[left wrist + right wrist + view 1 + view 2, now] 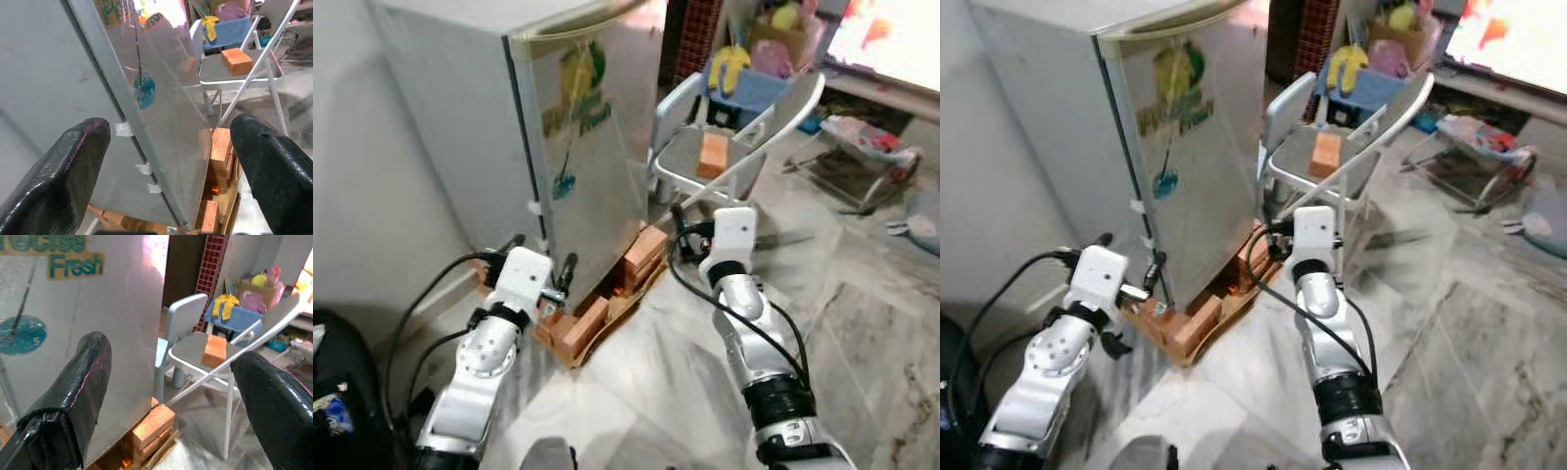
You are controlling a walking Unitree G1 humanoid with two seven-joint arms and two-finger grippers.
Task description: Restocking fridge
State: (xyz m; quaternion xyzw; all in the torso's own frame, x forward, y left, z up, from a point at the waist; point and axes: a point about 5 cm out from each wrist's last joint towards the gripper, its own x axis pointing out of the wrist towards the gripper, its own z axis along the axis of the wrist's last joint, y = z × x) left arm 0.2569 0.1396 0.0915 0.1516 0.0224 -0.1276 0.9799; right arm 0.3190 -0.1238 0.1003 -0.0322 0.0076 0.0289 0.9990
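Fridge (578,147) door shut, upper left of the left eye view, and nothing has gone inside as far as I can see. It stands raised on bricks (644,251) at lower centre. Both arms are up in front of it: the left gripper (168,161) faces the door's hinge-side edge with its fingers spread wide and empty, the right gripper (181,396) near the door's other edge, likewise wide apart and holding nothing. At upper centre-right a folding chair (744,157) carries an orange brick (712,155) on its seat, well apart from either gripper; that looks like a spare, like those under the fridge. I'd judge the job barely begun: the door has to be opened, the stock fetched and placed inside, the door closed again.
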